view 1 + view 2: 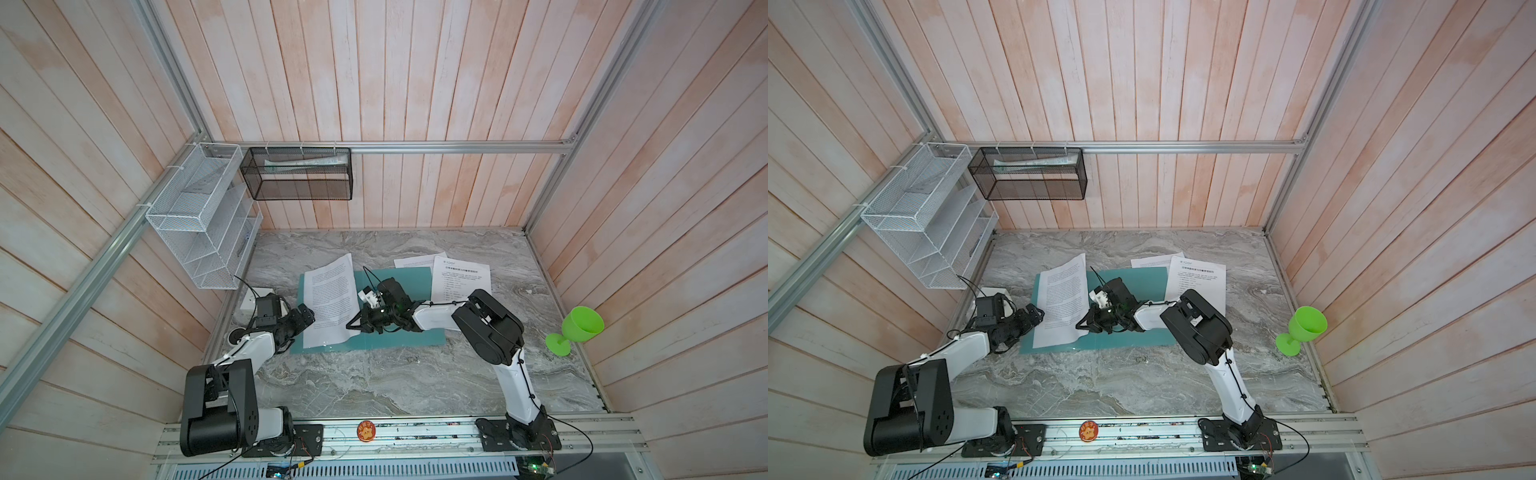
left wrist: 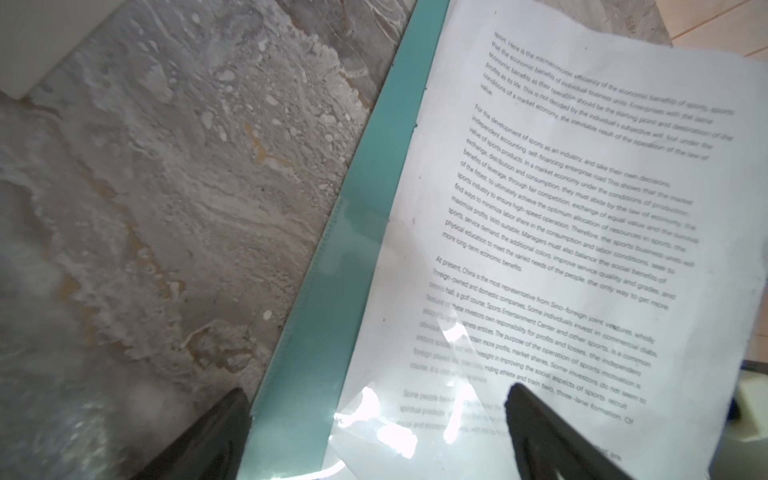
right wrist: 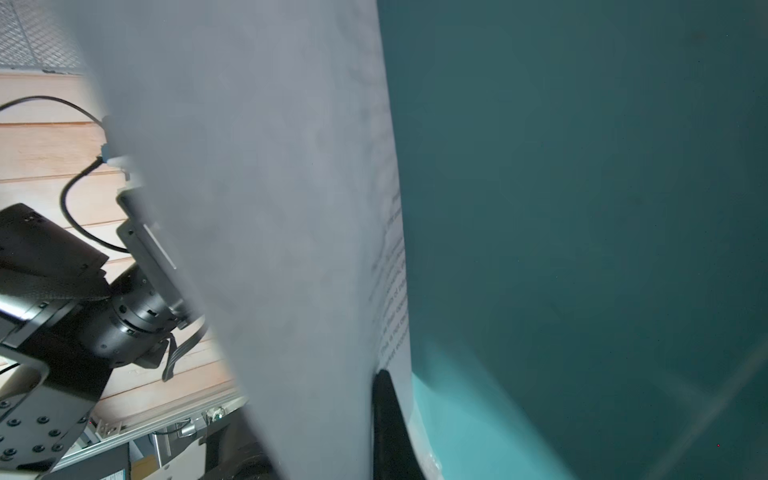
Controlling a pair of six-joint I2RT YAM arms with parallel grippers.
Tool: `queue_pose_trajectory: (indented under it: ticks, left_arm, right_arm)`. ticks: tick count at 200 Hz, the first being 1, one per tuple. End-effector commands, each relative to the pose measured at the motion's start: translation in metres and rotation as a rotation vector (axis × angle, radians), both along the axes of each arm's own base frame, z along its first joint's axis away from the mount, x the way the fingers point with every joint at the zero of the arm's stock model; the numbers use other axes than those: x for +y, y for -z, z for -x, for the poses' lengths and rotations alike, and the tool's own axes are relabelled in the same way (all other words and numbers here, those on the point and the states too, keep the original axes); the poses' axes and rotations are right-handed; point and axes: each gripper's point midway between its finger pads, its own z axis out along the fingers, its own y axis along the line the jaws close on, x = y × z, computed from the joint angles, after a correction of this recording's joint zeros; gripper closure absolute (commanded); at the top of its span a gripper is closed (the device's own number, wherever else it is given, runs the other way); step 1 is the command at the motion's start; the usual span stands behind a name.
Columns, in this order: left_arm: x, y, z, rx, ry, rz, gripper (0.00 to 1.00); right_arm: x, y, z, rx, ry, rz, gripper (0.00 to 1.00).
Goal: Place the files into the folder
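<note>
Right gripper (image 1: 356, 325) pinches shut on the lifted edge of one printed sheet (image 1: 328, 295) lying across the teal folder's (image 1: 415, 282) left part, left gripper (image 1: 302, 318) spread wide, empty, beside it; two more sheets (image 1: 461, 278) lie at its far corner, unfiled, so most remains.

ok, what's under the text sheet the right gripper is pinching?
Mostly the teal folder; the sheet overhangs the marble table at its far end. The right gripper pinches one edge, curling it up off the folder. Whether anything else lies beneath the flat part is covered.
</note>
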Motion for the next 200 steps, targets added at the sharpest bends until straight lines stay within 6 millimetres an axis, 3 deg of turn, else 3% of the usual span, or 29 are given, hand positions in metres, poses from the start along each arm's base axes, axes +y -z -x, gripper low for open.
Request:
queue_pose_trajectory:
  ticks: [1,49,68,97,120,150,200]
  left_arm:
    - [-0.007,0.019,0.024,0.096,0.003,0.023,0.02]
    - [-0.006,0.019,0.024,0.096,0.001,0.022,0.02]
    - [-0.006,0.019,0.024,0.095,0.000,0.022,0.02]
    - [-0.006,0.018,0.024,0.097,0.000,0.019,0.02]
    - [-0.005,0.019,0.024,0.098,-0.002,0.019,0.02]
    - [-0.006,0.020,0.023,0.100,0.002,0.022,0.02]
    - [-0.007,0.020,0.022,0.100,0.005,0.026,0.02]
  right_arm:
    - [0.001,0.015,0.012,0.028,-0.049,0.043,1.00]
    - [0.000,0.024,0.017,0.082,-0.024,0.070,1.00]
    - [-0.007,0.017,0.012,0.048,0.007,0.082,1.00]
    - [-0.030,-0.013,-0.002,-0.037,0.059,0.095,0.69]
    - [-0.053,-0.027,0.002,-0.042,0.059,0.118,0.57]
    - [-0.087,-0.029,-0.001,-0.068,0.074,0.192,0.57]
    - [-0.092,0.011,0.008,-0.022,0.023,0.241,0.66]
